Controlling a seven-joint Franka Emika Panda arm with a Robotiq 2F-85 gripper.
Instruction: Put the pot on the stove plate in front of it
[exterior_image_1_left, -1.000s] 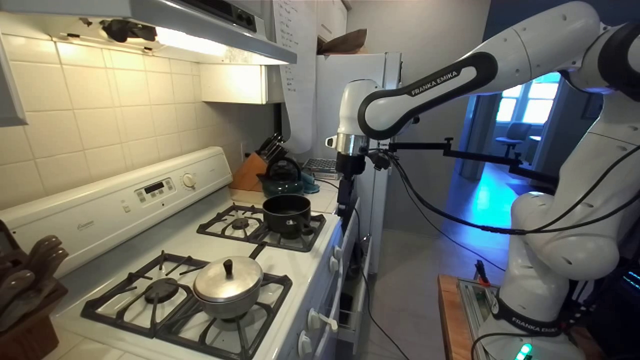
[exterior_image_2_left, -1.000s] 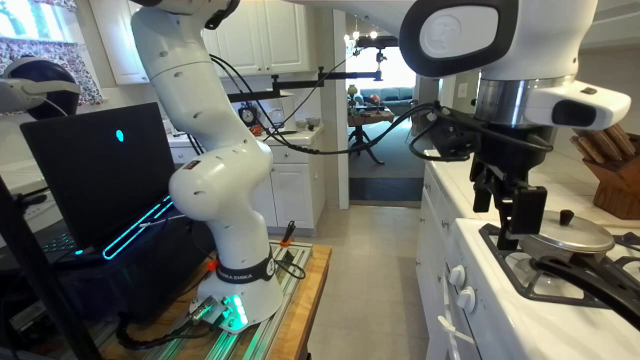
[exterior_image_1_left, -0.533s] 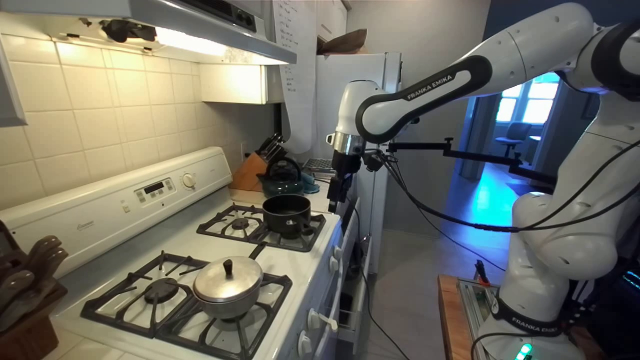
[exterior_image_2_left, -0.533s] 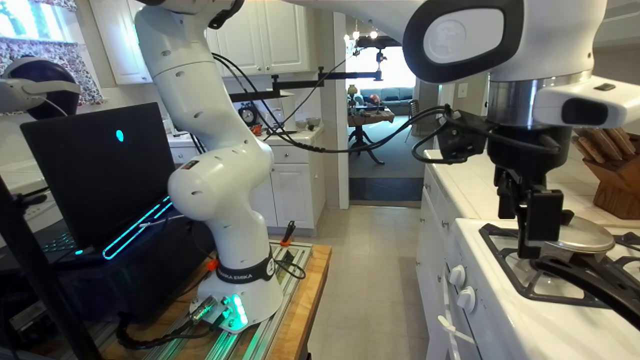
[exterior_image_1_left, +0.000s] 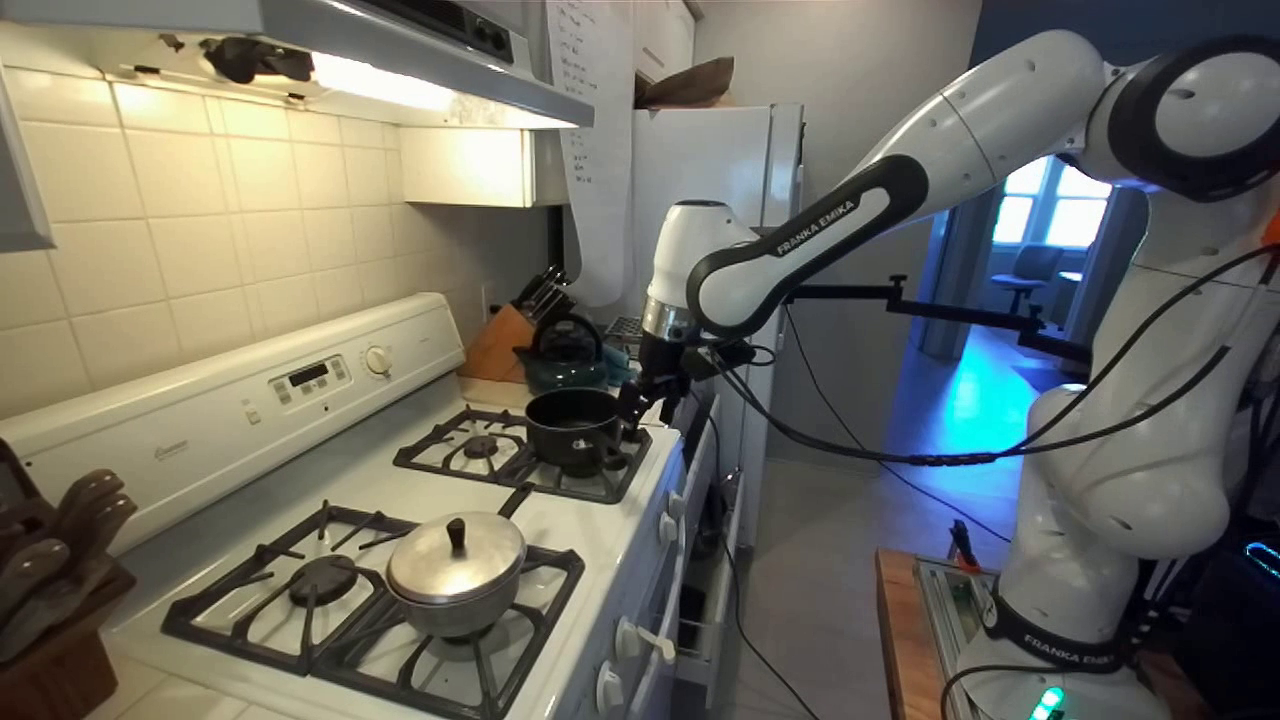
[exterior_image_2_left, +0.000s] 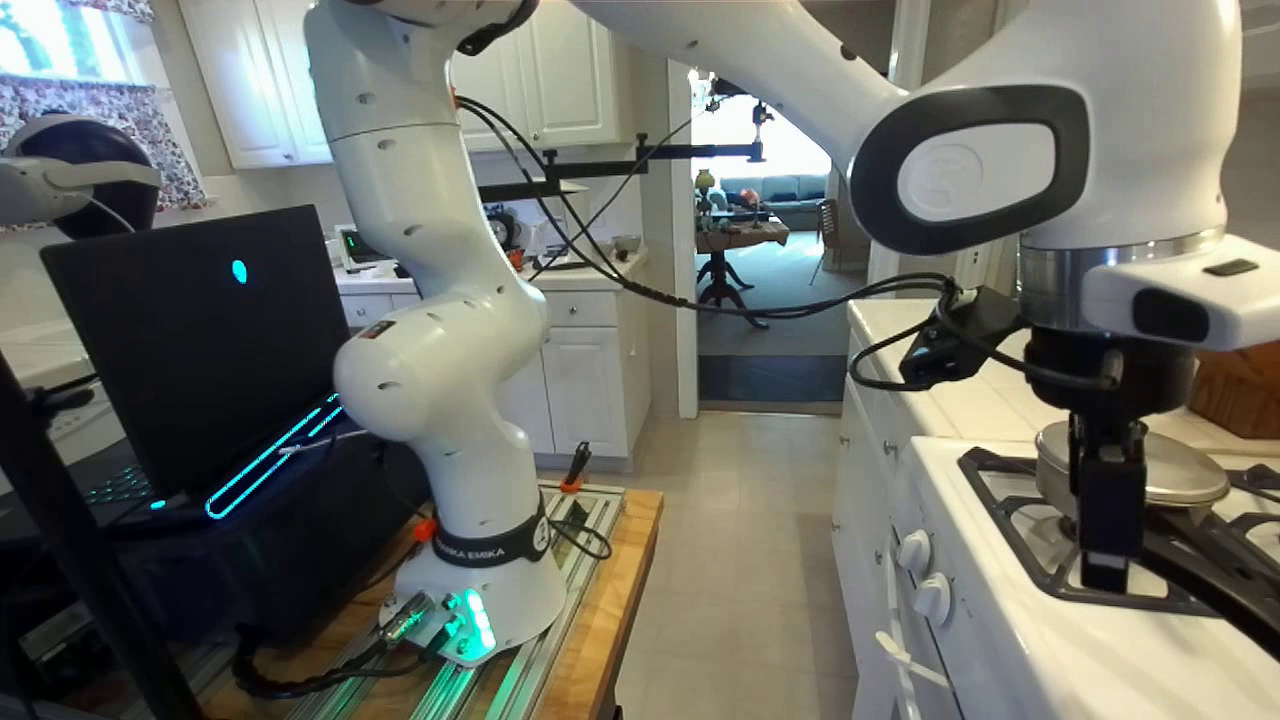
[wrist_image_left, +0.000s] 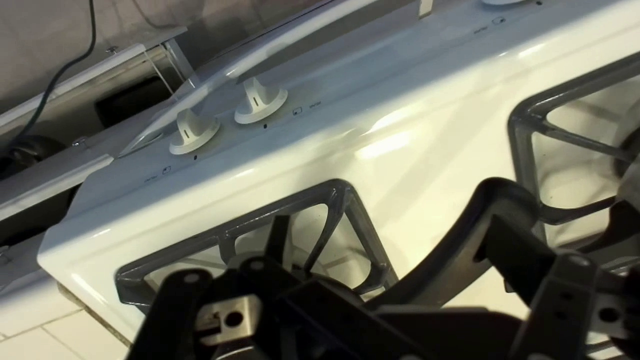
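The step in hand appears to be taking hold of the small, round, low-sided black pot (exterior_image_1_left: 570, 440), dark inside, which rests on a square black cast-iron grate (wrist_image_left: 200, 244) at the front of the white stovetop (exterior_image_1_left: 600, 530). It is neither lifted nor held: the jaws stand wide apart with nothing clamped in them. In the wrist view the pot's smooth black handle (wrist_image_left: 450, 265) runs slantwise through the gap, partly covered by the black finger (wrist_image_left: 520, 255) nearer the shiny silver pan with a knobbed lid (exterior_image_1_left: 455, 580); whether that finger touches it cannot be told.

The next move would call for seating both fingers evenly astride the handle, closing firmly, and lifting clear of the grate before any travel. With the weight hanging off to one side, the pot could twist or tip, so a slow, level lift seems wise. Probably the black-capped gas burner (exterior_image_1_left: 481, 447) beyond the pot, toward the white back panel (exterior_image_1_left: 225, 430), is the stove plate meant, though that is not certain.

The white-and-black jointed arm (exterior_image_1_left: 820, 228) reaches over the stove's front edge with elbow high and forearm sloping down; the jaws lean so that their tips point down and toward that panel, just beside the pot's rim in an exterior view.
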